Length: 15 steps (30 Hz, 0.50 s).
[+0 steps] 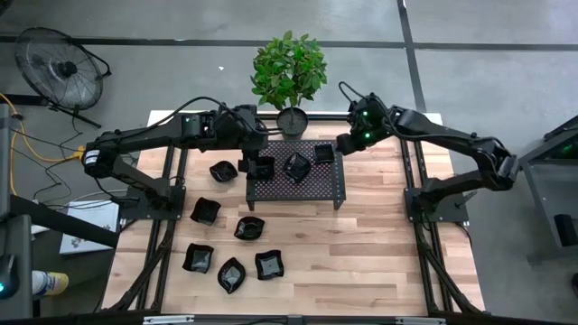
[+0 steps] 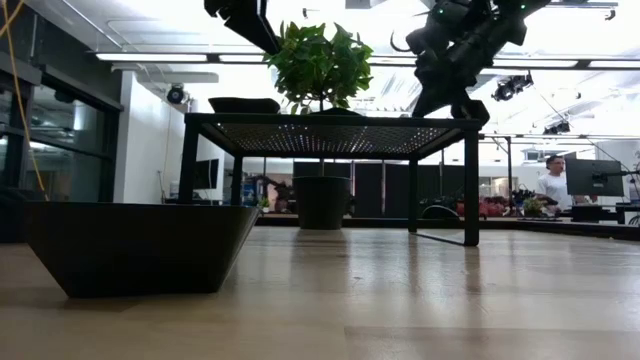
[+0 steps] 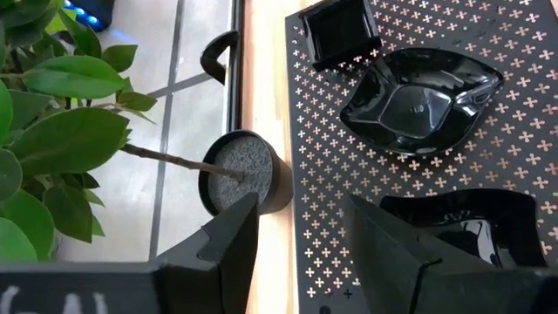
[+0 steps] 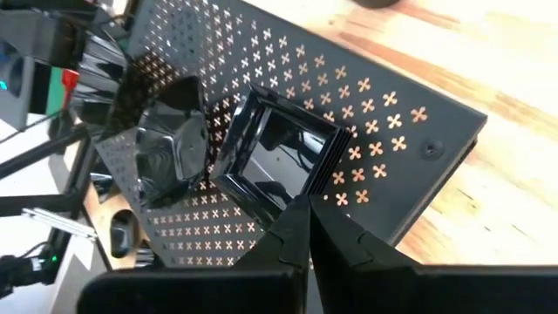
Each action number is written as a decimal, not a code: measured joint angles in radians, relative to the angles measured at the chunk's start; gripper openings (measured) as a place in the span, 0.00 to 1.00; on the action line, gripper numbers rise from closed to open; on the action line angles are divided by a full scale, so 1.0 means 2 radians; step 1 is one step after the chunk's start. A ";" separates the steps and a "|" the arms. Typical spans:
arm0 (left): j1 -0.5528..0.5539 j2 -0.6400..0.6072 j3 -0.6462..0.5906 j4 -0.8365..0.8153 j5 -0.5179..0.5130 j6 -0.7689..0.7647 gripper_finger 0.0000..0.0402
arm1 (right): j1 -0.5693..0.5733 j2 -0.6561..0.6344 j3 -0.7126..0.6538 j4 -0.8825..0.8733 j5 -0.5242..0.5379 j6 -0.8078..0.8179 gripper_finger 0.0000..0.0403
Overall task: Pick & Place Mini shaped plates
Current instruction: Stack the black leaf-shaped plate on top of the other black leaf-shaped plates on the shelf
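Note:
A black perforated rack [image 1: 312, 188] stands at the table's far middle, beside a plant pot [image 1: 292, 120]. On it lie a square mini plate [image 4: 277, 157], a leaf-shaped one [image 3: 418, 87] and a wavy one [image 3: 471, 222]. Several more mini plates [image 1: 231, 274] rest on the wood at the near left. My left gripper [image 3: 301, 253] hangs open above the rack's far left corner, with the wavy plate beside one finger. My right gripper [image 4: 307, 214] is shut, slanting down at the square plate's right rim. My right gripper's shut fingertips [image 4: 296, 218] stand at the square plate's rim [image 4: 324, 166], on the side toward the rack's right end. They come slanting down from the far right. Whether they touch the rim I cannot tell. The plate lies flat on the rack.
The leafy plant [image 1: 289, 68] rises behind the rack, close to both arms. One mini plate [image 2: 140, 245] stands right before the low camera. Bare wood [image 1: 379, 262] spreads over the table's near right. A fan [image 1: 59, 68] and a person [image 2: 552, 185] are off the table.

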 joint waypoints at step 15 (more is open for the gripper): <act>0.006 -0.010 -0.002 -0.098 -0.020 -0.038 0.41 | -0.005 -0.060 0.000 -0.023 0.051 -0.005 0.00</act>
